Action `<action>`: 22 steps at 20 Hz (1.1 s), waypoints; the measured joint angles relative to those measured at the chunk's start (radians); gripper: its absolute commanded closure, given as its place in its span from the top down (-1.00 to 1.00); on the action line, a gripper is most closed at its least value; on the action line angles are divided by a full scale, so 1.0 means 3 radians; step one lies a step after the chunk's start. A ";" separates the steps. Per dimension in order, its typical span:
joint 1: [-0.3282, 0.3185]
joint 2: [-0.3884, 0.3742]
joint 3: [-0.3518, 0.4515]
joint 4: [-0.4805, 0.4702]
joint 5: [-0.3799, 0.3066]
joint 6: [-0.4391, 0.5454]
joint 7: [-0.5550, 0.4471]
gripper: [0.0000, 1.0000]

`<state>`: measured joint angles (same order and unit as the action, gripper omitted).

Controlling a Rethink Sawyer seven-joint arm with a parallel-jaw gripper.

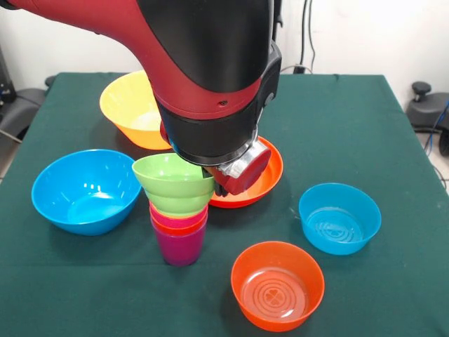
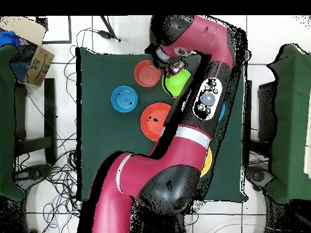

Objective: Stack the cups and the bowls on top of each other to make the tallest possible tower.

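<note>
The end effector (image 1: 219,184) is held low at the right rim of the small glossy green plastic bowl (image 1: 175,184), but its fingers are hidden behind the wrist housing and the bowl, so whether it is open or gripping the rim cannot be told. The green bowl is seated on the tower (image 1: 179,228), a short nested column of plastic tumblers with a purple base cup and crimson and orange rims showing, set near the middle of the green-clothed bench (image 1: 351,126).

The cups appear to be stacked already, with one bowl added. Five bowls are left loose on the bench: the wide shallow red-orange bowl (image 1: 270,186) just behind the arm, the large orange-yellow bowl (image 1: 130,105) farther back, the large blue bowl (image 1: 84,191) beside the tower, the small blue bowl (image 1: 339,217), and the small translucent orange bowl (image 1: 278,284). Most of the stacking is judged still to be done.
</note>
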<state>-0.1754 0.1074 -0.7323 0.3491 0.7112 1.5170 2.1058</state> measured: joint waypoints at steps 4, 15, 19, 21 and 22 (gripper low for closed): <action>0.0000 0.0000 0.0000 0.0000 0.0000 0.0000 0.0000 -1.00; 0.0000 0.0000 -0.0003 0.0000 0.0000 0.0000 0.0000 -1.00; -0.0001 0.0001 -0.0022 -0.0001 0.0000 0.0010 0.0000 -1.00; -0.0004 0.0000 -0.0039 -0.0006 0.0000 0.0041 0.0000 -1.00; -0.0004 0.0000 -0.0047 -0.0006 0.0000 0.0069 0.0000 -1.00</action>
<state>-0.1766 0.1074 -0.7465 0.3473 0.7112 1.5376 2.1058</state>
